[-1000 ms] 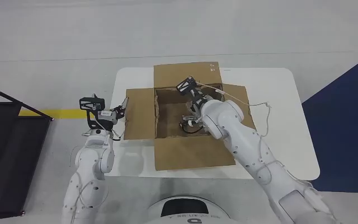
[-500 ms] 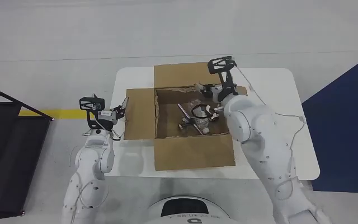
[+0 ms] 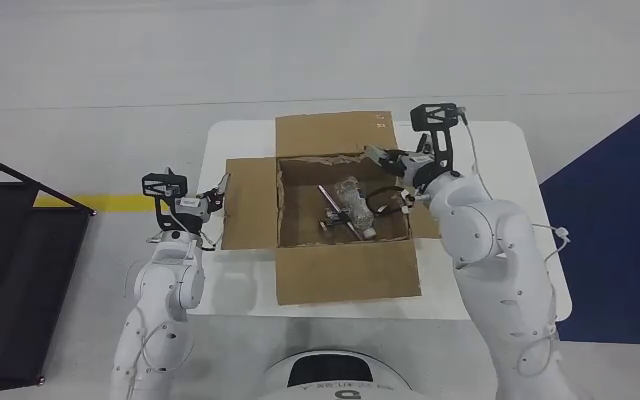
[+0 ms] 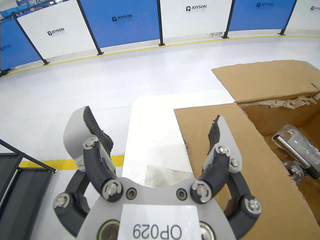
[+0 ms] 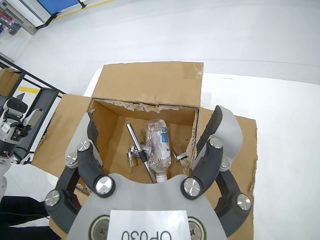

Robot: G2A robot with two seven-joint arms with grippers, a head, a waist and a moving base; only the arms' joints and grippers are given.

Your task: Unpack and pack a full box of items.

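The right end effector [image 5: 153, 119] has lifted out of the box [image 3: 345, 270] and swung toward its right wall, jaws wide and empty. The left end effector [image 4: 151, 116] hangs wide open beside the left flap. A bottle [image 5: 157, 143], a rod [image 5: 136, 141] and small hardware lie on the box floor. This looks like unpacking; the next move would be to keep withdrawing to the right, away from the box.

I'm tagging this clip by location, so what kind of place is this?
Probably a fenced robot test area in a factory hall: blue and white barrier panels on black posts, a yellow floor line, and one white table holding a cardboard box.
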